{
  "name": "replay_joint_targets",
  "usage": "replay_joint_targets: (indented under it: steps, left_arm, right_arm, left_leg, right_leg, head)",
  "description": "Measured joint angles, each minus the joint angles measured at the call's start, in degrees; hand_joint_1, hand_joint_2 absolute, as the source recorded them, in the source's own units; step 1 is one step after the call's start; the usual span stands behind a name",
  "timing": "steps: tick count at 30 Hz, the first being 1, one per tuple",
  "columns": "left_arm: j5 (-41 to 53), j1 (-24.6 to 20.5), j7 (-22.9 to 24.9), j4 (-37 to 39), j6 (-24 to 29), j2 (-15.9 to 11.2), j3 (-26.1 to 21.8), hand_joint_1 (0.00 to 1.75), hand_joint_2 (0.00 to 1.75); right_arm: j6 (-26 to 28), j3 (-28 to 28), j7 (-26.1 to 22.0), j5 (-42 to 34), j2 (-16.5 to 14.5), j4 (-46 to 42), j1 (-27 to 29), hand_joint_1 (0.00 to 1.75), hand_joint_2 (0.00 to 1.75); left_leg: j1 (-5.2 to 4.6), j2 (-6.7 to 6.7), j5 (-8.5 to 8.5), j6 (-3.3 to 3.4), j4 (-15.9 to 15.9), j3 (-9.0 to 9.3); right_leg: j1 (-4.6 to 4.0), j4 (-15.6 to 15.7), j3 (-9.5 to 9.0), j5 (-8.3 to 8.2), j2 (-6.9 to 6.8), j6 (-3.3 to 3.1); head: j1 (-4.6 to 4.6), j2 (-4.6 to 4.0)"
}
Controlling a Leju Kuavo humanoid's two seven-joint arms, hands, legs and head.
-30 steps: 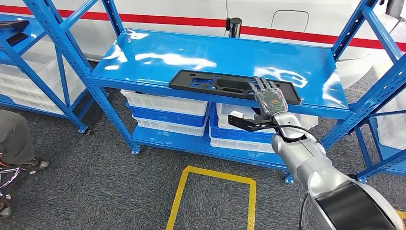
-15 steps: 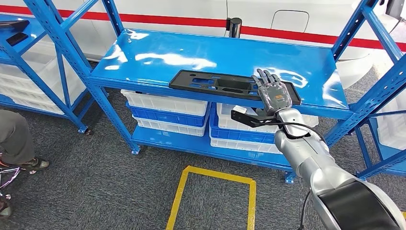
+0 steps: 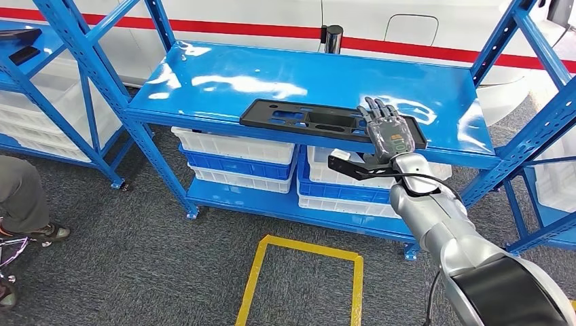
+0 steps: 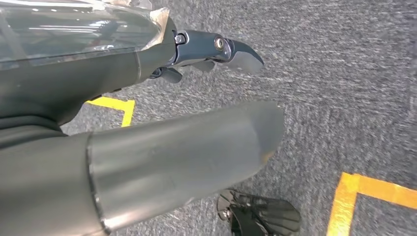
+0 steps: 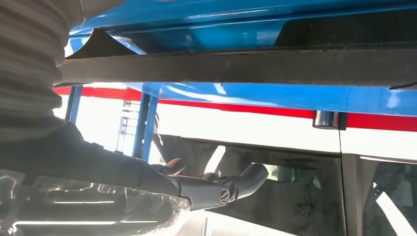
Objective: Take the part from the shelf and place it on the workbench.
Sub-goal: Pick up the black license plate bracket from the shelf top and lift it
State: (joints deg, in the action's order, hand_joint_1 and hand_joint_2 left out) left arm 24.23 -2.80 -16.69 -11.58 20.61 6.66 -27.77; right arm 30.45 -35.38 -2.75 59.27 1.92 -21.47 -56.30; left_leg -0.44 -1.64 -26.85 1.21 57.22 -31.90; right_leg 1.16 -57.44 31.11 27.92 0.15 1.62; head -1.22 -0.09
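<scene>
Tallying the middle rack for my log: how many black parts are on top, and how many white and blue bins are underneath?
Black part: 1
White bins: 4
Blue bins: 2
Total: 7

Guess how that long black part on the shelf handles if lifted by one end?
The black part looks flat and rigid, probably plastic, so fairly light. Being long, it would likely droop or swing when the right hand lifts its end. It may slide easily on the glossy shelf.
</scene>
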Motion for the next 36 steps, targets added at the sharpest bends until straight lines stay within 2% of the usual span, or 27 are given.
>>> replay_joint_targets:
  steps: [12,15,18,19,20,22,23,24,25,26,27,28,29,31,33,34,36]
  left_arm:
    - [-0.6,-0.1,-1.5,0.0,-1.9,-0.1,-1.0,0.0,0.0]
    - [-0.6,-0.1,-1.5,0.0,-1.6,-0.2,-1.2,0.0,0.0]
    - [-0.5,-0.1,-1.6,0.0,-1.3,-0.1,-1.3,0.0,0.0]
    - [-0.4,-0.2,-1.6,0.0,-1.3,-0.1,-1.4,0.0,0.0]
    - [-0.4,-0.2,-1.6,0.0,-1.3,-0.1,-1.5,0.0,0.0]
    - [-0.3,-0.2,-1.6,0.0,-1.3,0.0,-1.6,0.0,0.0]
    - [-0.3,-0.2,-1.6,0.0,-1.3,0.1,-1.6,0.0,0.0]
    - [-0.3,-0.2,-1.6,0.0,-1.3,0.1,-1.6,0.0,0.0]
    - [-0.3,-0.2,-1.6,0.0,-1.3,0.1,-1.6,0.0,0.0]
    - [-0.3,-0.2,-1.6,0.0,-1.3,0.1,-1.6,0.0,0.0]
    - [-0.3,-0.2,-1.6,0.0,-1.3,0.1,-1.7,0.0,0.0]
    - [-0.3,-0.2,-1.6,0.0,-1.3,0.1,-1.7,0.0,0.0]
    - [-0.3,-0.3,-1.6,0.0,-1.3,0.0,-1.7,0.0,0.0]
    - [-0.3,-0.3,-1.6,0.0,-1.2,0.0,-1.7,0.0,0.0]
    - [-0.3,-0.1,-1.6,0.0,-1.2,0.0,-1.7,0.0,0.0]
    - [-0.2,-0.2,-1.6,0.0,-1.1,0.0,-1.7,0.0,0.0]
    - [0.0,-0.3,-1.6,0.0,-1.1,0.0,-1.7,0.0,0.0]
  right_arm:
    - [0.0,0.8,0.3,1.4,0.0,-0.1,0.1,0.0,1.75]
    - [0.0,1.3,0.3,1.7,-0.1,-0.2,0.2,0.0,1.75]
    - [0.0,1.5,0.3,2.1,-0.1,-0.7,0.1,0.0,1.75]
    - [0.0,1.6,0.4,2.2,-0.1,-0.9,0.0,0.0,1.75]
    - [0.0,1.7,0.4,2.3,-0.1,-1.0,0.0,0.0,1.75]
    - [0.0,1.8,0.4,2.4,0.0,-1.0,0.3,0.0,1.75]
    - [0.0,1.8,0.4,2.4,0.0,-1.0,0.6,0.0,1.75]
    - [0.0,1.8,0.5,2.4,0.1,-1.0,0.8,0.0,1.75]
    - [0.0,1.8,0.5,2.4,0.1,-1.0,0.9,0.0,1.75]
    - [0.0,1.8,0.5,2.4,0.1,-1.0,1.0,0.0,1.75]
    - [0.0,1.8,0.5,2.4,0.1,-1.0,0.9,0.0,1.75]
    - [0.0,1.9,0.5,2.4,0.1,-1.0,0.9,0.0,1.75]
    - [0.0,1.9,0.5,2.4,0.1,-1.0,1.0,0.0,1.75]
    - [0.0,1.9,0.5,2.5,0.1,-1.0,1.2,0.0,1.75]
    - [0.0,1.9,0.6,2.6,0.1,-1.0,1.3,0.0,1.75]
    - [0.0,1.9,0.6,2.7,0.1,-1.1,1.2,0.0,1.75]
    - [0.0,2.0,0.6,3.0,0.1,-1.2,1.2,0.0,1.75]
  left_leg:
    - [0.0,-0.07,-0.17,0.25,0.5,-0.29]
    - [-0.06,-0.08,-0.31,0.55,0.7,-0.46]
    - [0.31,0.15,0.38,1.42,-0.6,0.27]
    - [0.53,0.27,0.71,1.75,-1.3,0.65]
    - [0.73,0.38,0.92,1.94,-1.7,0.93]
    - [0.78,0.35,0.94,2.05,-1.8,0.98]
    - [0.82,0.27,0.87,1.97,-1.8,1.01]
    - [0.89,0.19,0.75,1.81,-1.7,1.07]
    - [1.02,0.09,0.57,1.55,-1.6,1.17]
    - [1.17,-0.01,0.27,1.19,-1.3,1.25]
    - [1.23,-0.11,-0.11,0.72,-0.9,1.2]
    - [1.22,-0.22,-0.48,0.25,-0.4,1.02]
    - [1.14,-0.34,-0.76,-0.13,0.0,0.77]
    - [1.09,-0.49,-0.97,-0.49,0.3,0.38]
    - [1.34,-0.15,-1.56,-0.79,0.9,0.07]
    - [1.43,0.29,-2.46,-1.01,2.4,-0.63]
    - [1.51,1.2,-5.51,-1.41,8.8,-3.98]
  right_leg:
    - [0.38,0.1,-0.06,-0.05,0.0,0.08]
    - [0.46,0.2,-0.06,-0.15,0.0,0.28]
    - [0.11,-0.2,0.21,0.17,-0.05,0.71]
    - [-0.04,-1.9,1.11,0.93,-0.07,0.64]
    - [-0.09,-4.9,2.73,2.12,-0.1,0.44]
    - [-0.04,-12.7,7.08,4.54,-0.1,0.23]
    - [0.03,-15.3,8.74,4.94,-0.1,0.44]
    - [0.16,-15.7,9.4,4.41,-0.11,0.9]
    - [0.34,-13.6,8.82,2.89,-0.12,1.55]
    - [0.61,-9.5,7.26,0.73,-0.12,2.3]
    - [0.8,-5.7,5.65,-0.93,-0.03,2.78]
    - [0.87,-2.6,4.32,-2.13,0.11,2.85]
    - [0.87,-1.1,3.63,-2.6,0.24,2.55]
    - [0.64,-0.9,3.6,-2.42,0.42,1.49]
    - [0.73,-1.1,3.63,-2.33,0.43,0.84]
    - [0.78,-1.1,3.56,-2.29,0.43,0.5]
    - [0.67,-1.1,3.4,-2.11,0.36,-0.06]
  head:
    - [-0.01,0.0]
    - [-0.02,0.0]
    - [0.01,0.0]
    - [0.05,0.0]
    - [0.09,0.0]
    - [0.11,0.0]
    - [0.1,0.0]
    - [0.1,0.0]
    - [0.11,0.0]
    - [0.1,0.0]
    - [0.12,0.0]
    - [0.16,0.0]
    - [0.13,0.0]
    - [-0.06,0.0]
    - [-0.26,0.0]
    - [-0.31,0.0]
    - [-0.38,0.0]
